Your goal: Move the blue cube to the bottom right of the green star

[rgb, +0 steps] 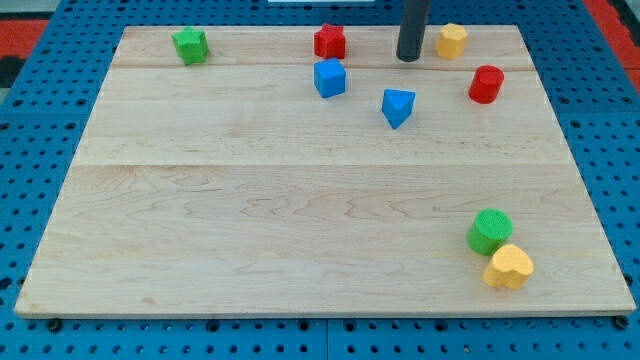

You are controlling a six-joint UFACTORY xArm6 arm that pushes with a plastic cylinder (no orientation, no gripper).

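The blue cube [329,77] sits near the view's top, about midway across. The green star [190,45] lies at the top left of the wooden board [300,200], well to the left of the cube. My tip [407,57] is at the top of the board, to the right of and slightly above the blue cube, apart from it. It stands between the red star [330,41] and the yellow block [451,40].
A blue triangular block [398,106] lies below my tip. A red cylinder [486,84] is at the upper right. A green cylinder [489,231] and a yellow heart [509,266] touch at the bottom right.
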